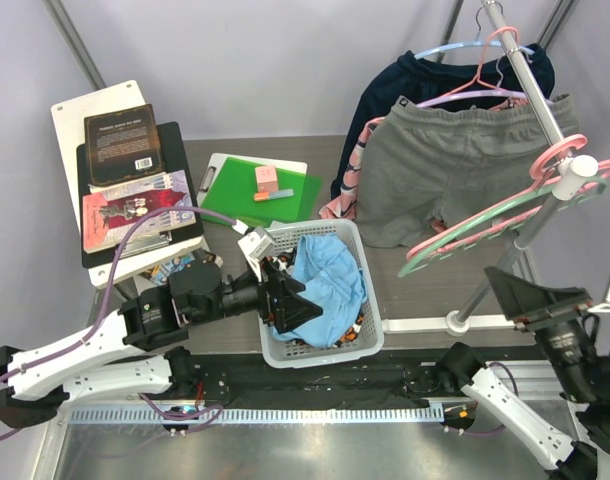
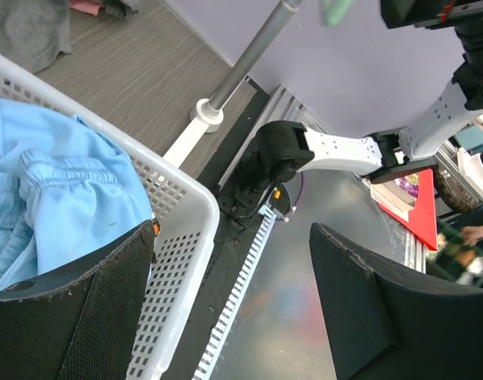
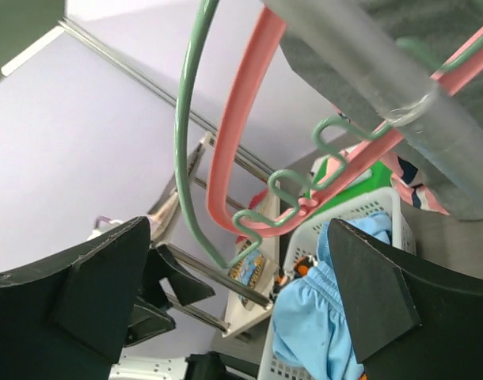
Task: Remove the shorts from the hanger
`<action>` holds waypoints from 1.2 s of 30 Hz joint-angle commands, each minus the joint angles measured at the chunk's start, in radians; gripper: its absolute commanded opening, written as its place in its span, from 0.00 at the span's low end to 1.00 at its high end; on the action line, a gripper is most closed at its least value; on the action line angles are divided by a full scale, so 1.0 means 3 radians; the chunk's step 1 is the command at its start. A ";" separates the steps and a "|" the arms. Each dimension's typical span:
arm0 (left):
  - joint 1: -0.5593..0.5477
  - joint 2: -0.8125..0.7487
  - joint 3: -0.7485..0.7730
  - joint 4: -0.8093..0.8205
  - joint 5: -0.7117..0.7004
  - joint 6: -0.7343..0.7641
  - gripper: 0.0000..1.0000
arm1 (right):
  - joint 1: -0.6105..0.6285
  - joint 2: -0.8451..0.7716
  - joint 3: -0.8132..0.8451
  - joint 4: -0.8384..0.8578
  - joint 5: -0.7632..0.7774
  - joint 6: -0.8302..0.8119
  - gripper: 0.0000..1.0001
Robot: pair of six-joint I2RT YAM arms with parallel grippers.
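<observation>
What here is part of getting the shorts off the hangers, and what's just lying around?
Job: blue shorts, camo shorts under them, basket, empty hangers, left gripper, right gripper.
Lying about: grey shorts, navy garment, books, clipboard, green board.

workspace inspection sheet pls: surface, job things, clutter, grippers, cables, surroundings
surface: grey table, crowded
job's things: light blue shorts lie in white basket; pink and green hangers hang bare on rack pole
clutter: grey shorts and dark navy garment on hangers; books; green board
grippers: left gripper open at basket's near-left corner, empty; right gripper open below the bare hangers, empty
cables: purple cable loops over the books
surroundings: plain grey walls
</observation>
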 commanded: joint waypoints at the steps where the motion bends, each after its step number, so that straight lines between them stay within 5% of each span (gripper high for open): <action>1: -0.0013 -0.0164 -0.0172 0.0347 -0.0089 -0.0123 0.79 | 0.0016 -0.0184 -0.0026 -0.0224 -0.0075 -0.0084 1.00; 10: -0.0013 -0.0670 -0.0795 0.0607 -0.0355 -0.0322 0.80 | 0.0011 -0.0287 -0.0788 -0.0368 -0.1149 -0.0053 1.00; 21: -0.0013 -0.1647 -0.1905 0.0838 -0.0600 -0.0864 0.81 | 0.0011 -0.0292 -0.1953 0.0230 -0.0909 0.0094 1.00; 30: -0.0013 -0.2734 -0.2656 0.0639 -0.0836 -0.1232 0.83 | 0.0016 -0.0287 -0.2741 0.0701 -0.0695 0.0738 1.00; 36: -0.0007 -0.2583 -0.2933 0.0889 -0.0800 -0.1360 0.86 | 0.0011 -0.0292 -0.2728 0.0410 -0.0444 0.1117 1.00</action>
